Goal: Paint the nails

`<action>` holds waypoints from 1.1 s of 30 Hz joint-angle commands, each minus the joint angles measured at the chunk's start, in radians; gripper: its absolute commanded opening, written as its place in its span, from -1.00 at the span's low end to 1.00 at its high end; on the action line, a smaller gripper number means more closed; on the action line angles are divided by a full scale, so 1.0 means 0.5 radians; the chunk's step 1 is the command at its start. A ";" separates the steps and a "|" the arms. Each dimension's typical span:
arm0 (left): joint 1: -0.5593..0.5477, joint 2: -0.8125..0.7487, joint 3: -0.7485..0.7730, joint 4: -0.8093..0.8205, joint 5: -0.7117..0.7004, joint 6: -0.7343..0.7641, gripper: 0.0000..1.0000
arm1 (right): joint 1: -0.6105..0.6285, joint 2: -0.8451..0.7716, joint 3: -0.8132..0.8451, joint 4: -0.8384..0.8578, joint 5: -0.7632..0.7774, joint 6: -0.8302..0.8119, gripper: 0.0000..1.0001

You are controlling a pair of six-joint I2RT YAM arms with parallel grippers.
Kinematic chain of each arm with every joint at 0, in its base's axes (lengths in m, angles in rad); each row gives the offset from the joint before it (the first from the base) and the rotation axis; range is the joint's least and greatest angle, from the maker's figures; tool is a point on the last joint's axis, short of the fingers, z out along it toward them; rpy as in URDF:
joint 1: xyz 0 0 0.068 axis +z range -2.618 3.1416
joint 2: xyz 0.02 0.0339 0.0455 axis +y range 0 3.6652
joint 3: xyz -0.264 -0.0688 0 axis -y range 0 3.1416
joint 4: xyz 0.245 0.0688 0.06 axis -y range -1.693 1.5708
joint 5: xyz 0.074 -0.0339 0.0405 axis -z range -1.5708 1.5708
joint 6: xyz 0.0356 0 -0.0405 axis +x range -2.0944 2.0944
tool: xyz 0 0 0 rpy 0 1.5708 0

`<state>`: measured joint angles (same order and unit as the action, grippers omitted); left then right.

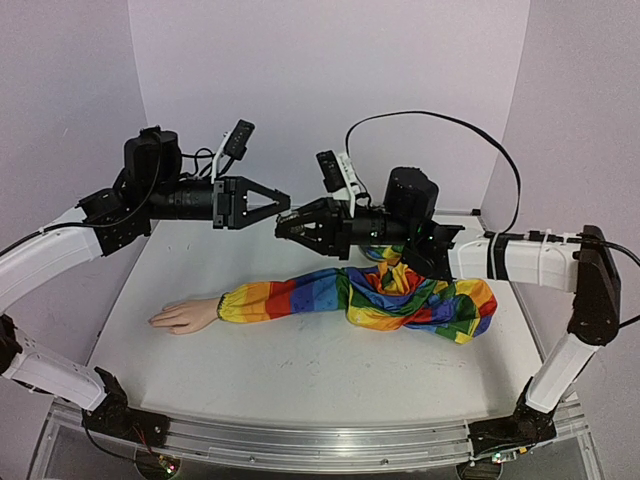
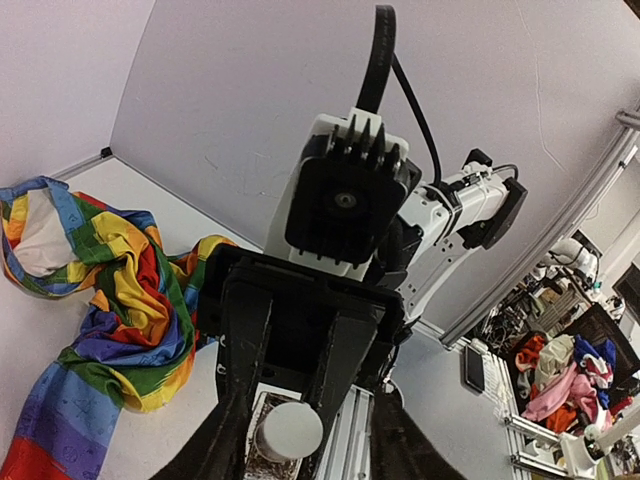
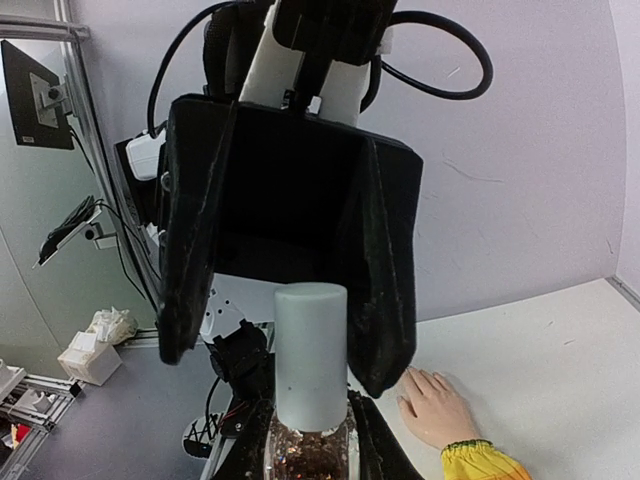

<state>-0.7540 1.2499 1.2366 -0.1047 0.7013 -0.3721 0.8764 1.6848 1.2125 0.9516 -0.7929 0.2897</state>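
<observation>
Two grippers aloft, nails down at 8 o'clock

Right gripper [image 1: 285,229] pinches the bottle [image 3: 310,452]. Left gripper [image 1: 284,207] stands spread either side of its cap [image 3: 311,350]. On the table [image 1: 300,372], the nails [image 1: 154,320] lie toward 8 o'clock from both, fingers pointing to 9 o'clock along the sleeve [image 1: 300,296]. Left arm looks nearer.

Evidently a robotics lab, not a home. White surface [image 1: 300,370] boxed in by plain pale panels [image 1: 330,80] at the back and both sides, with an aluminium rail [image 1: 330,443] bolted along its near edge. Beyond the booth: aluminium framing [image 2: 540,236], a dark monitor [image 3: 35,95], a tissue box [image 3: 90,358], and heaps of coloured cloth [image 2: 565,385] among clutter.
</observation>
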 commanded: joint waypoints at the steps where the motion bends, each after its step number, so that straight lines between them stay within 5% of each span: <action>1: -0.018 0.012 0.059 0.114 0.055 0.020 -0.27 | 0.000 -0.001 0.103 0.195 -0.072 0.050 -1.00; 11: -0.052 0.058 0.066 0.096 -0.127 0.036 -0.91 | 0.000 -0.032 0.078 0.079 0.270 -0.070 -1.00; 13: -0.083 0.056 0.074 0.028 -0.328 0.058 -1.00 | 0.037 -0.056 0.105 -0.113 0.765 -0.172 -1.00; 15: -0.133 0.065 0.107 -0.109 -0.698 0.034 -1.00 | 0.213 -0.061 0.150 -0.312 1.942 -0.320 -1.00; 17: -0.147 0.121 0.185 -0.275 -0.993 -0.085 -1.00 | 0.363 0.004 0.168 -0.213 2.784 -0.535 -1.00; 19: -0.149 0.183 0.265 -0.401 -1.113 -0.133 -1.00 | 0.420 0.080 0.174 -0.021 3.011 -0.770 -1.00; 23: -0.149 0.254 0.355 -0.490 -1.130 -0.163 -0.90 | 0.427 0.163 0.277 0.019 2.892 -0.846 -1.00; 29: -0.147 0.214 0.341 -0.466 -0.959 -0.114 -0.04 | 0.313 0.112 0.163 0.040 2.036 -0.712 -1.00; 33: -0.113 0.067 0.236 -0.405 -0.883 -0.028 0.68 | 0.112 0.044 0.007 0.053 1.077 -0.443 -1.00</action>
<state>-0.8196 1.3750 1.3716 -0.3275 0.1940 -0.4244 1.0206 1.7782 1.2587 0.8700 0.1871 -0.0509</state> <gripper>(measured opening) 0.706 0.222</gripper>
